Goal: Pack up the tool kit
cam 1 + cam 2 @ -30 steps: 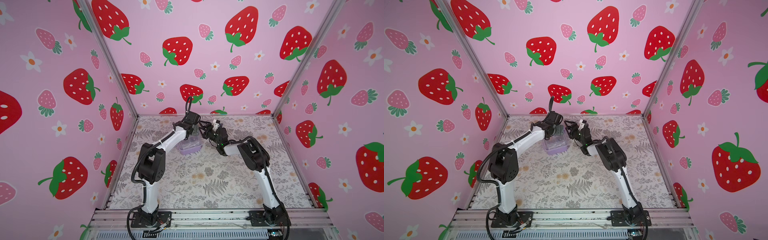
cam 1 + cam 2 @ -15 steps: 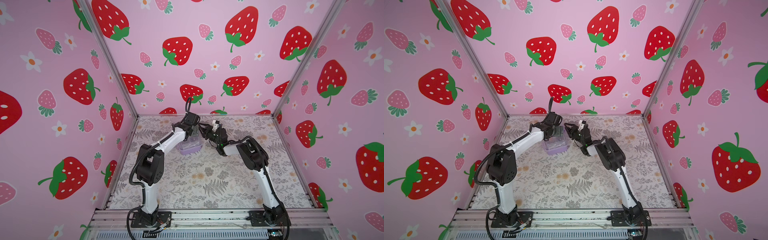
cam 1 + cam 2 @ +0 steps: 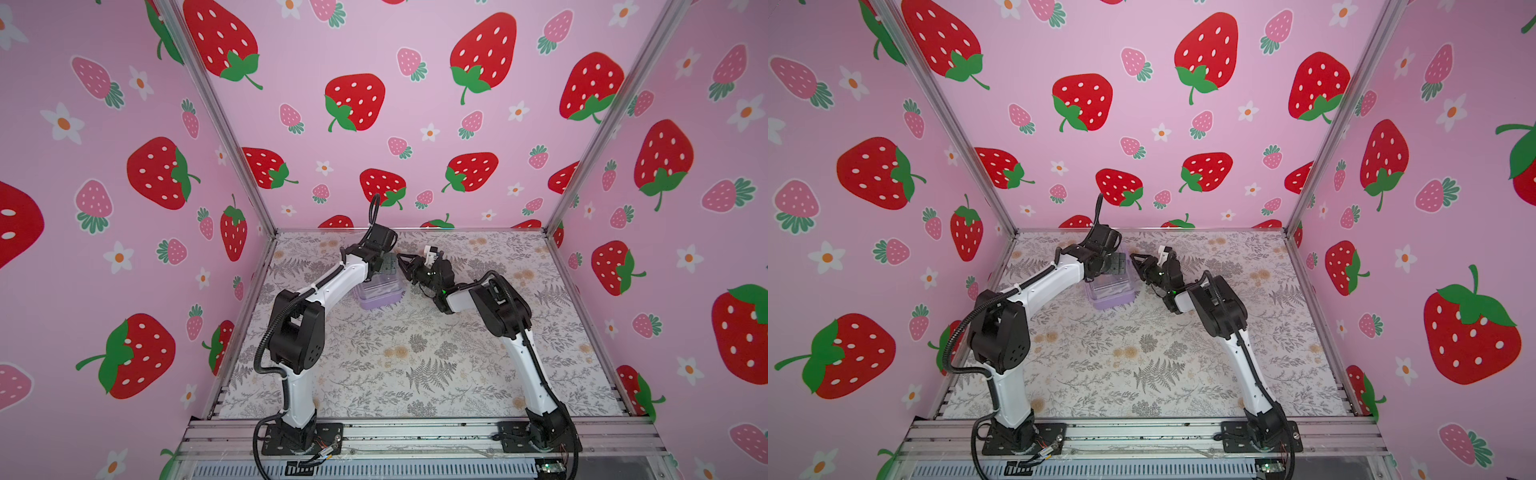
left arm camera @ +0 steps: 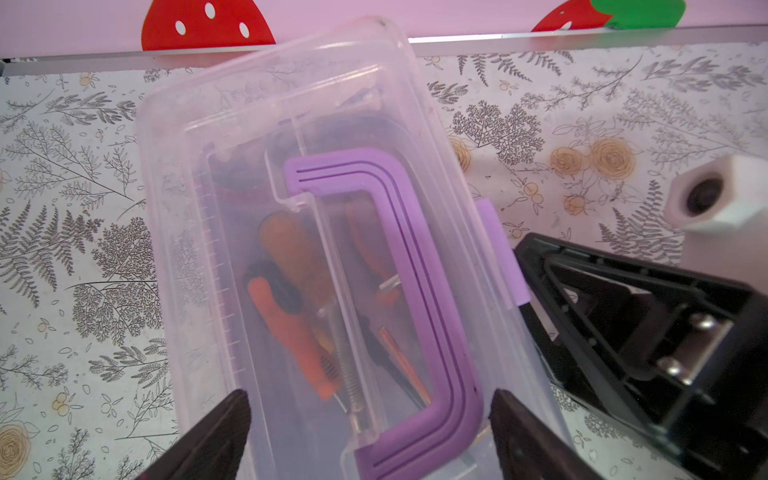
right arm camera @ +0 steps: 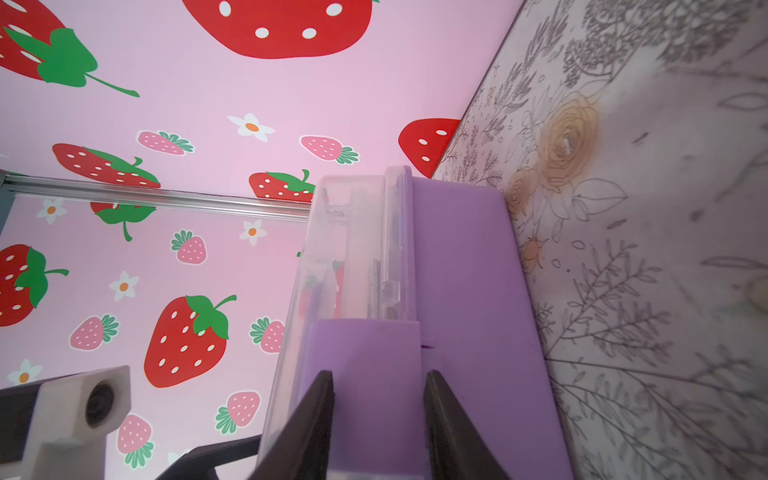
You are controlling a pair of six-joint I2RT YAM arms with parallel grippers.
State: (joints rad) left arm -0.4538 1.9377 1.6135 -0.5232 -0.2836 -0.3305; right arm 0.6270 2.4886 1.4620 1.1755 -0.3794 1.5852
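Observation:
The tool kit (image 3: 379, 294) (image 3: 1111, 297), a lilac base under a clear lid, lies on the floral mat towards the back in both top views. Through the lid (image 4: 257, 174) I see orange-handled pliers (image 4: 286, 316) beneath the flat purple handle (image 4: 415, 266). My left gripper (image 4: 369, 395) (image 3: 386, 266) hangs open over the lid's end, one finger at each long edge. My right gripper (image 5: 379, 374) (image 3: 403, 259) comes in from the side. Its narrowed jaws straddle the purple latch (image 5: 365, 345) (image 4: 498, 249), one finger on the lid side and one on the base side.
The back wall's aluminium rail (image 4: 582, 37) runs close behind the kit. The two wrists sit near each other: the right wrist's white camera housing (image 4: 715, 195) shows beside the kit, and the left's (image 5: 83, 407) shows in the right wrist view. The floral mat (image 3: 415, 353) stretches forward.
The right gripper's jaws have narrowed from wide apart around the kit's side latch. The left gripper has stayed open over the lid, hardly moving.

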